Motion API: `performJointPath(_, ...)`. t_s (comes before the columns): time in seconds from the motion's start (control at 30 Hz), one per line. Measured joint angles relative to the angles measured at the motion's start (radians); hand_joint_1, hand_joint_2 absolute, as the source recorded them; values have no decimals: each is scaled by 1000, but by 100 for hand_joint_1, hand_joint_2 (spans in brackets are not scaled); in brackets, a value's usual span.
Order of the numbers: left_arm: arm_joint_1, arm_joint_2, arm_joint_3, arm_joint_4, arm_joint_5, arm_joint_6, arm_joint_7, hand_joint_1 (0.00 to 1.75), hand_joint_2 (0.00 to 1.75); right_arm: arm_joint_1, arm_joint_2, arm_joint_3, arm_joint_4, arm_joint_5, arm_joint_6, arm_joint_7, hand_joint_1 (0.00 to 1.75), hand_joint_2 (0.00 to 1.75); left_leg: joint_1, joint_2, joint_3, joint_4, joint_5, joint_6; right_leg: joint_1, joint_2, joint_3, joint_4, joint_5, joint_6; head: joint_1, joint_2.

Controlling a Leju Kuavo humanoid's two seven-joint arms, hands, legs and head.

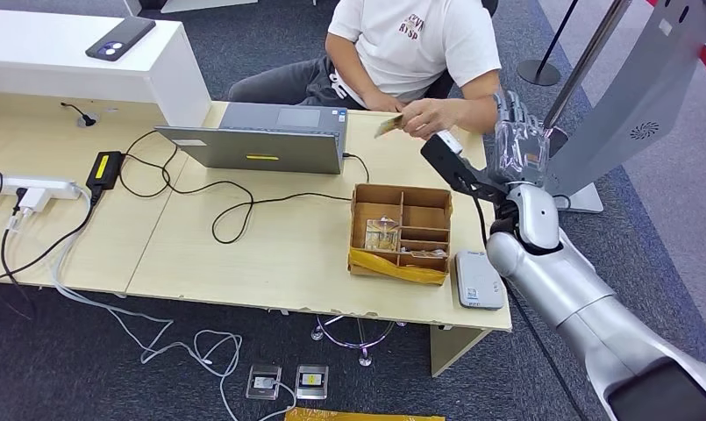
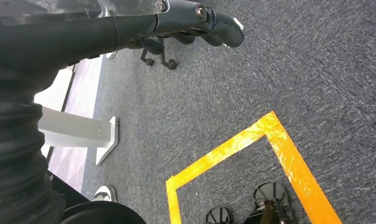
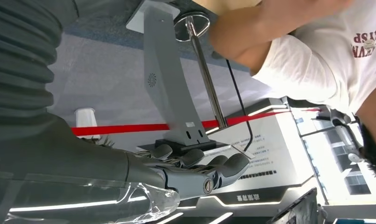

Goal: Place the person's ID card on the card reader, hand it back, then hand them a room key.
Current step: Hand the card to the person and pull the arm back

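- Holding a tan ID card (image 1: pixel 388 126) over the light wooden table (image 1: pixel 270 254), the person's hand (image 1: pixel 428 116) is near the laptop's corner.
- Robot's right hand (image 1: pixel 517 132) is raised just beside it, fingers apart, nothing in it.
- Grey card reader (image 1: pixel 478 280) sits next to the cardboard divider box (image 1: pixel 402 232).
- Left hand (image 2: pixel 195 21) hangs over grey carpet, fingers open and holding nothing.

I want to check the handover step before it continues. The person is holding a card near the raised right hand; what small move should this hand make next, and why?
Probably the right hand should reach a little toward the card and close on it. The person's hand holds the card out above the table, and the robot's hand holds nothing, fingers apart. The card reader lies bare by the box.
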Motion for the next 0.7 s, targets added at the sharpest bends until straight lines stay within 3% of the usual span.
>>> performJointPath(0.3,4,-21,0,-13,-3,0,32,0,175,118,-46,-44,-241,-121,-21,-72,0,175,0,1,0,0,0,0,0,2,0,0,0,0,0,0)
performJointPath(0.47,6,-30,0,-18,8,0,39,0,175,182,-68,-59,-400,-211,66,-126,0,175,0,2,1,0,0,0,0,2,0,0,0,0,0,0)
performJointPath(0.7,6,-41,0,-21,19,0,39,0,175,259,-97,-57,-572,-216,180,-124,0,175,0,2,0,0,0,0,0,2,0,0,0,0,0,0)
